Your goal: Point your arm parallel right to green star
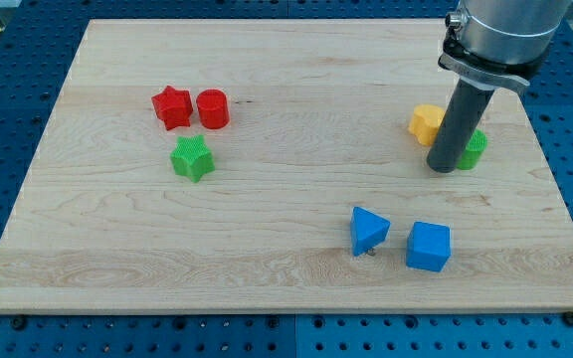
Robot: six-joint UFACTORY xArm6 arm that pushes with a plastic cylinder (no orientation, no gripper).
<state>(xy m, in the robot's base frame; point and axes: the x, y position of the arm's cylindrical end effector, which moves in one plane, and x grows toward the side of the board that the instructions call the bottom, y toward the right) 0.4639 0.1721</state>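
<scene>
The green star (192,158) lies on the wooden board (286,288), left of centre. My dark rod comes down from the view's top right. My tip (445,169) rests on the board far to the right of the green star, at about the same height in the view. The tip stands between a yellow block (426,123) at its upper left and a green block (475,149) at its right. The rod partly hides the green block. I cannot tell whether the tip touches either block.
A red star (171,106) and a red cylinder (213,108) sit side by side just above the green star. A blue triangle (368,229) and a blue cube (429,246) lie toward the view's bottom right, below the tip.
</scene>
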